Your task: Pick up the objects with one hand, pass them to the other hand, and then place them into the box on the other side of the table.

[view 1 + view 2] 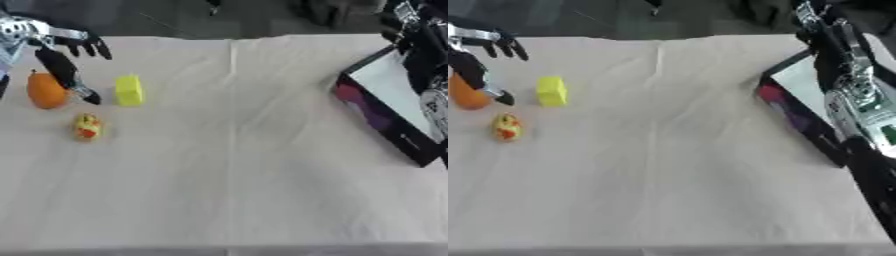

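The left hand [66, 55] hangs in the upper left of the frame, its fingers spread apart and holding nothing — short dark fingers fan out toward the right, while one long dark digit slants down to end between the orange fruit [45, 91] and the yellow block [129, 90]. That tip does not touch the cloth. The orange fruit sits at the far left edge, just beside the digit; the yellow block stands just to the right of it, apart from both. Below them, lower on the left side, lies a small yellow-and-red object [86, 127], well clear of the hand.

The right arm [855, 95] comes down the right edge of the frame, silver and black, over the box [385, 107]; its hand shows at the top right, its dark fingers open and holding nothing. The box lies tilted at the right side — dark walls, a pale inside, a purple and red patch on its near wall.

A creased beige tablecloth [245, 165] covers the table.
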Available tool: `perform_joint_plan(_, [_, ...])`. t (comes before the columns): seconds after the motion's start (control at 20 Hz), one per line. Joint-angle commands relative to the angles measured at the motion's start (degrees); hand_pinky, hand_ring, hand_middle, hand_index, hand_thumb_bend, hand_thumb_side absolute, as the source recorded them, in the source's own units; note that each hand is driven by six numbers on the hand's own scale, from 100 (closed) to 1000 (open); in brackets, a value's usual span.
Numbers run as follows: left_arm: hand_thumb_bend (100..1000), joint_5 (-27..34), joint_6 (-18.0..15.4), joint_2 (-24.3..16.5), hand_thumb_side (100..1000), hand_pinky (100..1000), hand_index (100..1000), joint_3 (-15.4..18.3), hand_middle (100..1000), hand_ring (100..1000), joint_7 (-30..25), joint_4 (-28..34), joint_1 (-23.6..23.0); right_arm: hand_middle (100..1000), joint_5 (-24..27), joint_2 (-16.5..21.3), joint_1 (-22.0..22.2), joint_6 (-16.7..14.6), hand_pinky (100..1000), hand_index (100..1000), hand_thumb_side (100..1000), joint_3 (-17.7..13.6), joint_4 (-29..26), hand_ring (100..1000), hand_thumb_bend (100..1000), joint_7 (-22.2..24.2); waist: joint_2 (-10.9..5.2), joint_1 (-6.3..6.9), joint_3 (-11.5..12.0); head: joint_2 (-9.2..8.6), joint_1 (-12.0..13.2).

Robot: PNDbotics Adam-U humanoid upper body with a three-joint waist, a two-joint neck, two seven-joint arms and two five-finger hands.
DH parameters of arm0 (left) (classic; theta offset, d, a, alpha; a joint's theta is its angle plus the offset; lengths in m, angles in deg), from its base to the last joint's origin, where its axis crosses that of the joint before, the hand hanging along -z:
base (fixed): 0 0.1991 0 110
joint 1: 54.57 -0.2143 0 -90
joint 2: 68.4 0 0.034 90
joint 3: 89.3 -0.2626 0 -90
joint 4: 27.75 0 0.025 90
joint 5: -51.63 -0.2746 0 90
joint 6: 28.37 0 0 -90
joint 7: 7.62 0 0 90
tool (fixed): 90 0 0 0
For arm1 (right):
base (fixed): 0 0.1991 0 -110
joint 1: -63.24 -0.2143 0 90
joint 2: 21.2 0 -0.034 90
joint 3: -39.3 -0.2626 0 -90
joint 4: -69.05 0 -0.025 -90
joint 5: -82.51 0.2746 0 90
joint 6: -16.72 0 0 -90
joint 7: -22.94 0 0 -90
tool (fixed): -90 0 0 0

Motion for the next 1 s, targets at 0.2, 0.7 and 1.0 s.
perform_joint_plan(0.2, [659, -2.82, -0.91, -0.08, 267, 842, 863, 2.0, 861, 894, 0.03, -1.94, 1.4, 906, -0.51, 0.85, -0.98, 0.05, 949, 892, 558, -0.25, -0.46, 890, 317, 0.27, -1.27, -0.19, -0.08, 0.07, 0.39])
perform_joint_plan(0.7, [640, -1.5, 1.66, 1.37, 323, 844, 871, 5.0, 856, 885, 1.1, -5.16, 2.4, 906, -0.68, 0.67, -1.32, 0.24, 950, 892, 559, 0.0, -0.52, 890, 316, 0.47, -0.69, -0.46, -0.46, -0.3, 0.4])
perform_joint_plan(1.0, [649, -5.74, 1.89, 2.86, 320, 844, 871, 6.61, 857, 886, 2.15, -8.05, 2.98, 905, -0.72, 0.37, -1.56, 0.37, 950, 892, 560, 0.07, -0.51, 889, 317, 0.54, -0.03, -0.64, -0.75, -0.78, 0.65])
